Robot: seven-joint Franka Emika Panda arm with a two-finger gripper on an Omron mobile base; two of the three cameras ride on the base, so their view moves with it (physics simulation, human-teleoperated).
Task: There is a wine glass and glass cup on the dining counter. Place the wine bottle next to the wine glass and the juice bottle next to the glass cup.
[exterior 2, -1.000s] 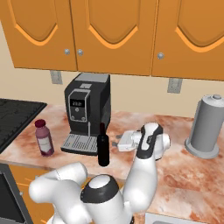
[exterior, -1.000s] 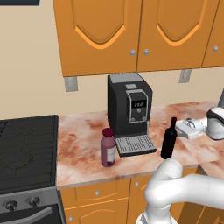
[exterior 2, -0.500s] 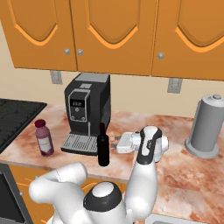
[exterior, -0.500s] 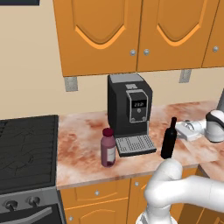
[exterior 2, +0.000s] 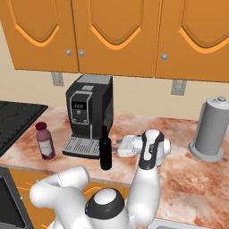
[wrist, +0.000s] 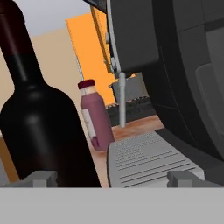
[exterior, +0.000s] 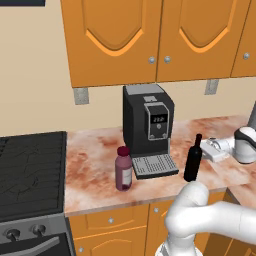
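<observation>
Gripper (exterior 2: 117, 146) fingers apart, level beside the wine bottle (exterior: 193, 158), not clamped. Bottle stands upright near the worktop (exterior: 95, 175) front edge, just right of the coffee machine (exterior: 148, 127) tray. Juice bottle (exterior: 123, 168) left of tray, open surface around it.
</observation>
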